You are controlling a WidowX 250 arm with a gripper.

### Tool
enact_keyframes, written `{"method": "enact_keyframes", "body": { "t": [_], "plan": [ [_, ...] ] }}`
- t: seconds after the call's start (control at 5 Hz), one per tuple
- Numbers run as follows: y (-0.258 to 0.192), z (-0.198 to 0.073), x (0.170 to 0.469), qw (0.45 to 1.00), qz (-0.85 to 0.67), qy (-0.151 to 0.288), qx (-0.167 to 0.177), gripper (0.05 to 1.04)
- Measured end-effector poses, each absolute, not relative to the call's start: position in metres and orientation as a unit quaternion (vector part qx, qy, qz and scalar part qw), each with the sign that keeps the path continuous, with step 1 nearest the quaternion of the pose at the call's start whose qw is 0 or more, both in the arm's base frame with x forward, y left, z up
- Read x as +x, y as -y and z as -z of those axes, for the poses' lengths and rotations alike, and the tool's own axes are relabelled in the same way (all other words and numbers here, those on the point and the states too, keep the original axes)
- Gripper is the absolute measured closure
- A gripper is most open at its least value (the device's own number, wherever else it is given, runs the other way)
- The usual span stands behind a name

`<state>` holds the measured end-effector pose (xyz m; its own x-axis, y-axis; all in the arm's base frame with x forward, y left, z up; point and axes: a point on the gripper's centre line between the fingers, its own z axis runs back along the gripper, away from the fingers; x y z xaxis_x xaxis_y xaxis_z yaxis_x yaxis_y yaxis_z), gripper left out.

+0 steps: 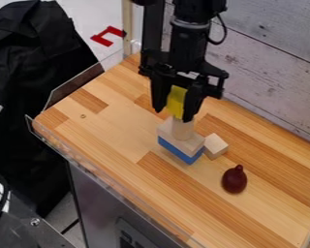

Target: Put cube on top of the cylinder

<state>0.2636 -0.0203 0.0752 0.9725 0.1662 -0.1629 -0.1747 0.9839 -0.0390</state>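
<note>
From here, the black gripper is pinching the yellow cube from both sides, directly over the cylinder, I think for lining it up (whether they touch, I cannot tell); below the cylinder, a wooden block gives support

Shows yellow on the cube and black on the gripper. Runs to pale, plain wood on the cylinder, the block beneath it and the small block beside that. Turns blue on the lowest block, dark maroon on the bulb-shaped thing. Alternates light and honey-brown strips across the tabletop. Fades to grey, grained planks on the wall. Goes black, with white marks, on the cloth, and red on the angular piece.
</note>
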Motion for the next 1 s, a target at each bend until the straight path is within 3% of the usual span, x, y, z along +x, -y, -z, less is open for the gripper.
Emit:
{"method": "enact_keyframes", "body": {
  "t": [1.0],
  "plan": [
    [0.0241,-0.0730,0.2619,0.992,-0.091,-0.082,-0.029,0.537]
  ]
}}
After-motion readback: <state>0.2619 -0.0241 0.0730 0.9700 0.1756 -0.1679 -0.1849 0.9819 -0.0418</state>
